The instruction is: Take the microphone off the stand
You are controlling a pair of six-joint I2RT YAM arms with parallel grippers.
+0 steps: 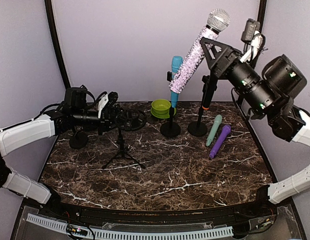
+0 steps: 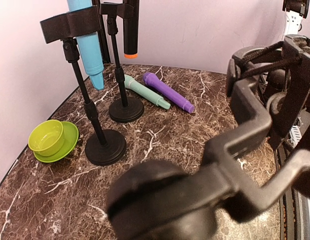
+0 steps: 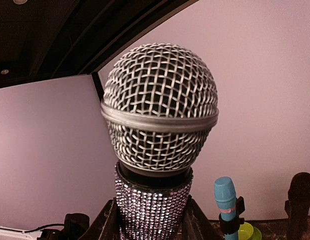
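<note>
Aloft, right claw [image 1: 211, 47] clamps glitter microphone [image 1: 191, 59]; left claw [image 1: 110, 107] nearly closed; green bowl [image 2: 46, 137] in saucer [image 2: 70, 141].

Mic [image 3: 153, 215]: body silver-lilac rhinestone ptn; head silver wire mesh w/ plain silver band.
Blue mic [image 1: 175, 82]: lt blue, one colour.
Mint mic [image 1: 214, 130]: pale grn.
Purple mic [image 1: 220, 141]: violet.
Bowl [image 1: 161, 107]: lime grn, matching saucer.
Right stand's mic: blk w/ orange ring.
Table [image 1: 160, 175]: dk brown marble, white veining.
</note>
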